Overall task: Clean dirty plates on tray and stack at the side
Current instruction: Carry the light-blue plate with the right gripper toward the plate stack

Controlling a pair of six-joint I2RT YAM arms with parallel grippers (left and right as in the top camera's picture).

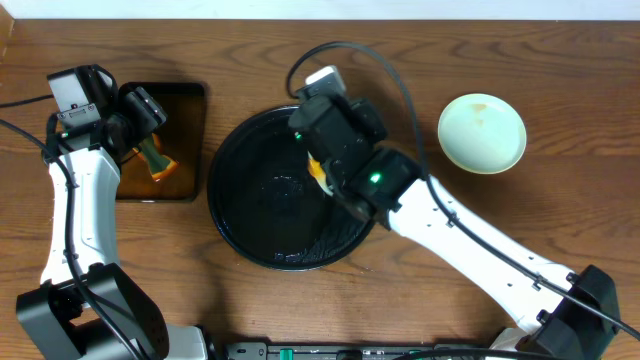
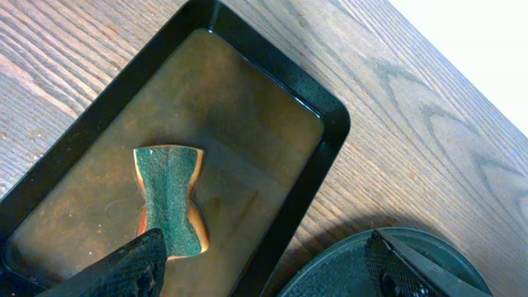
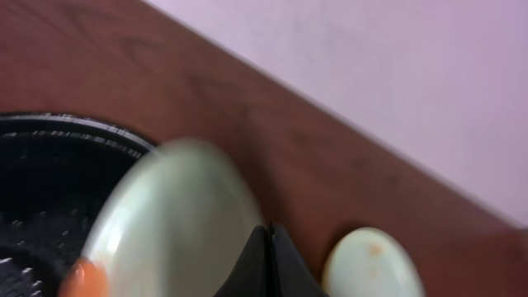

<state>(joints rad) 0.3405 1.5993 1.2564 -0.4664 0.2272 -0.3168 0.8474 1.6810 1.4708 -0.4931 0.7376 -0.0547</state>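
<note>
A: What's on the left?

B: The left gripper [image 2: 266, 241] hangs over the small tray [image 2: 330, 124], fingers spread wide and grasping nothing. Brown liquid covers that tray's floor, and a sponge [image 2: 169, 198] lies in it, green face up, pinched in at the waist.

A: Is it touching the sponge?

B: One finger [image 2: 140, 260] overlaps the sponge's end in the wrist view. Whether they meet I can't tell.

A: And the middle?

B: The round tray [image 1: 232, 200], glossy black, sits just right of the small one. The two are close but not touching. No plate lies flat on the part of its floor that I can see.

A: Where are the plates, then?

B: One is at the right gripper [image 3: 268, 247], above the tray's far right part. The fingers are clenched together at the rim of a smeared plate [image 3: 173, 214], which is tilted up, with an orange smudge at its low edge. That view is blurred, but the plate looks held by its edge. From overhead the arm hides nearly all of it.

A: Further right?

B: A mint plate [image 1: 482, 132] rests on the table [image 1: 400, 40], well apart from the round tray, with a faint orange mark inside.
</note>
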